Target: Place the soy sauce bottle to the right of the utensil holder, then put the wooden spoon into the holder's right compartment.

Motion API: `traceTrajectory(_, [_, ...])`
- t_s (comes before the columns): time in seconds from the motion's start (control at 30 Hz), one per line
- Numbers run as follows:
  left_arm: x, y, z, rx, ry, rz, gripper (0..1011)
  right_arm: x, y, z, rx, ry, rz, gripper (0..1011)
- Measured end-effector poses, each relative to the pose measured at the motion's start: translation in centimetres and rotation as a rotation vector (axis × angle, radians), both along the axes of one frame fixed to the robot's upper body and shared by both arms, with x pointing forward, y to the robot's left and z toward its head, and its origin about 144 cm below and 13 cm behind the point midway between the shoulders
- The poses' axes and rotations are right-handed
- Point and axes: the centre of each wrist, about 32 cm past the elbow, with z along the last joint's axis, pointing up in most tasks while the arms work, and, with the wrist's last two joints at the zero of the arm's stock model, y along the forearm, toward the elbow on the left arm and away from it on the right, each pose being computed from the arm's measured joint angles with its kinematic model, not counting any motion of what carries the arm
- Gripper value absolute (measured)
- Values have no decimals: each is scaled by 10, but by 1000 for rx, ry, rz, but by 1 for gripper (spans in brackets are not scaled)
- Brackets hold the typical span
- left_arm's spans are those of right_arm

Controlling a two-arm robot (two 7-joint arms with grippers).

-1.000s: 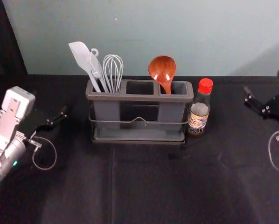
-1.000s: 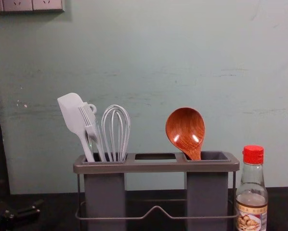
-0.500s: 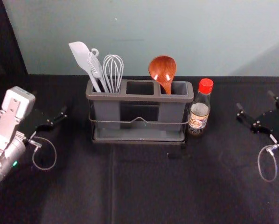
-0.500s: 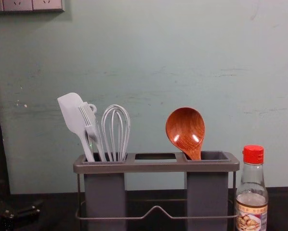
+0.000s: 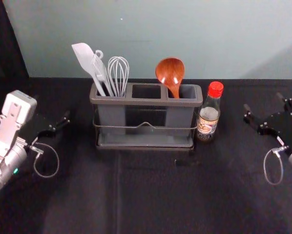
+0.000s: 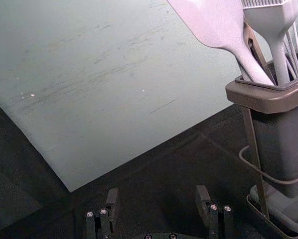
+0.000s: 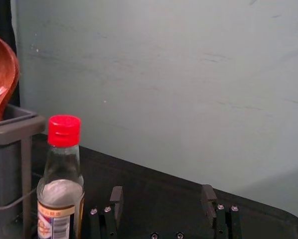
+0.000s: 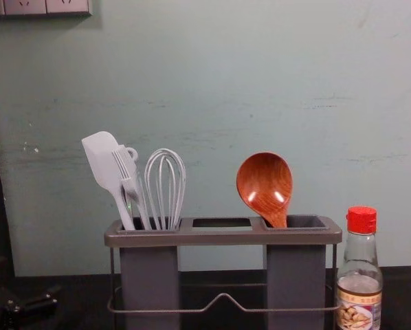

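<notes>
The wooden spoon [image 5: 170, 73] stands bowl up in the right compartment of the grey utensil holder [image 5: 146, 102]. Just right of the holder, the red-capped soy sauce bottle [image 5: 209, 114] is upright, close against its side. My right gripper [image 5: 262, 101] is off to the bottle's right, apart from it; in the right wrist view the same gripper [image 7: 162, 193] is open and empty, the bottle [image 7: 62, 174] nearby. My left gripper [image 5: 52, 108] rests left of the holder; the left wrist view has this gripper [image 6: 157, 195] open, holding nothing.
A white spatula [image 5: 89, 63], a brush and a whisk [image 5: 118, 75] stand in the holder's left compartment. A wall rises behind the black-covered table [image 5: 160, 195]. Dark cloth hangs at the far left [image 5: 7, 44].
My right gripper has shifted left and somewhat nearer to the robot's body. The left gripper, spoon, bottle and holder stay where they were.
</notes>
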Motion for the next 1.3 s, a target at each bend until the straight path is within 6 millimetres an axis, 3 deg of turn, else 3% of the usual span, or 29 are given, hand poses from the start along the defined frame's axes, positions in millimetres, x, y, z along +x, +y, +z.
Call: traceTrajectory(1.3, [0, 0, 0, 0, 0, 0, 1000, 1, 2, -1, 4, -11, -3, 1002])
